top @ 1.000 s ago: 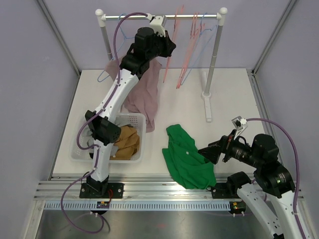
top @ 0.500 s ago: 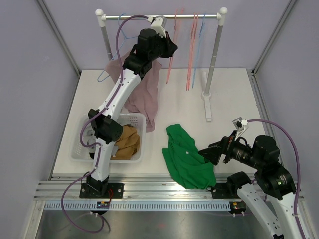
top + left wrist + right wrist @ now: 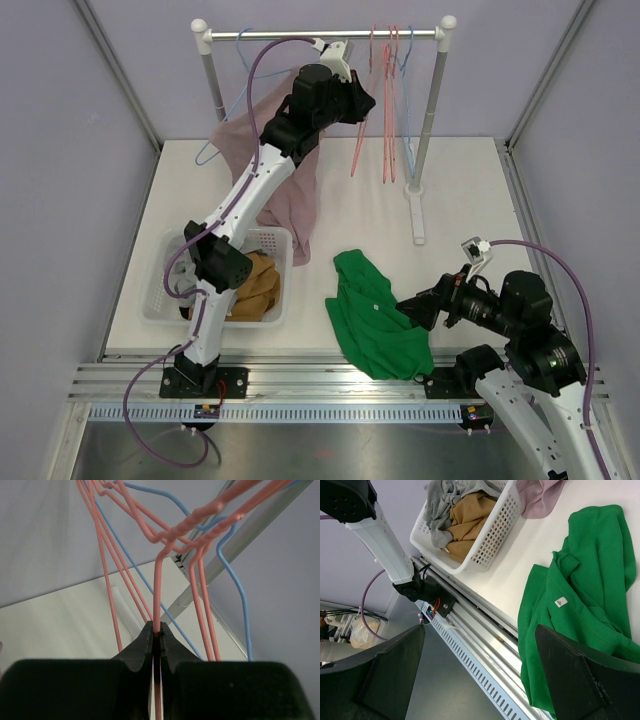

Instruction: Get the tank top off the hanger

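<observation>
Trouble, in our judgement, could come from the left tool [image 3: 156, 632]. Its two fingers were pressed together on the thin salmon wire hanger [image 3: 157, 590], among the other hangers on the white rack [image 3: 430, 110]. A pull to the side could tangle the wires or lift a neighbour off. If the fingers parted before the hook sat well, the hanger could drop.

The dusty mauve garment [image 3: 290, 195] hung against the left arm and could be dragged down.

The right tool [image 3: 415, 310] was spread apart and held nothing, well above the table by the green knitted tank top [image 3: 375, 315]. We took that for the task's thing. It lay crumpled on the pale surface [image 3: 380, 215], free of any hanger.

We counted:
- One white plastic basket [image 3: 492, 535]
- One tan cloth [image 3: 470, 512] and one grey cloth [image 3: 442, 500] inside the basket
- Two blue hangers [image 3: 235, 580]
- At least three salmon hangers, whose wires overlapped too much for certainty
</observation>
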Robot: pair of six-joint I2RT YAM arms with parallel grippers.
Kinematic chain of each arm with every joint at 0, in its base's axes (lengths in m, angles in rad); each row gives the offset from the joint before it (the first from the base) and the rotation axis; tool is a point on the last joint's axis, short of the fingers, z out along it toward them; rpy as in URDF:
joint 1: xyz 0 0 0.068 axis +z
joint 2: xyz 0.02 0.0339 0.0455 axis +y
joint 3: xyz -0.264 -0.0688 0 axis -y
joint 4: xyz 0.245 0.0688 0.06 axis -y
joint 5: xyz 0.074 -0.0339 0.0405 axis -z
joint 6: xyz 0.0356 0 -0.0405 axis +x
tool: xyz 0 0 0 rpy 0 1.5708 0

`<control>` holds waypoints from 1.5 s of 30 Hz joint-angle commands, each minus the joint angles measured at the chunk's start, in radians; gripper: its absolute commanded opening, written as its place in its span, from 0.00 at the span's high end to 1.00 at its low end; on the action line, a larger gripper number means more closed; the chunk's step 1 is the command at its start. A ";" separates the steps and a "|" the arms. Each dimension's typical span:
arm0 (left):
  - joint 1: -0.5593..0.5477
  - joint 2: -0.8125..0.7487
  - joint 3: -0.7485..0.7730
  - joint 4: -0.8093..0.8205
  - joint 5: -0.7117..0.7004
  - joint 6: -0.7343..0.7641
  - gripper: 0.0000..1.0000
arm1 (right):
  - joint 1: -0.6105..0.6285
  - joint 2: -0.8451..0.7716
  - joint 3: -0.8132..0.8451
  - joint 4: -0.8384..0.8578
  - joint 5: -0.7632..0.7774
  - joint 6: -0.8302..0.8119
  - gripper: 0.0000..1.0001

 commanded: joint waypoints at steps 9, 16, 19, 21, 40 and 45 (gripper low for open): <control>-0.022 -0.006 0.003 0.071 -0.027 -0.014 0.54 | -0.004 -0.009 0.012 0.004 0.024 -0.003 0.00; -0.022 -0.202 -0.182 0.054 -0.096 0.033 0.01 | -0.004 0.068 -0.015 0.035 0.060 -0.001 0.01; -0.022 -0.326 -0.294 0.045 -0.116 0.046 0.01 | -0.004 0.128 -0.030 0.059 0.093 0.014 0.01; -0.022 -0.411 -0.356 0.023 -0.148 0.052 0.01 | -0.002 0.180 -0.036 0.081 0.113 0.025 0.00; -0.022 -1.196 -1.032 -0.294 -0.404 0.006 0.01 | 0.590 0.884 -0.055 0.222 0.818 0.180 0.01; -0.022 -1.403 -1.210 -0.406 -0.455 -0.007 0.01 | 0.688 1.096 0.013 0.170 0.935 0.226 0.04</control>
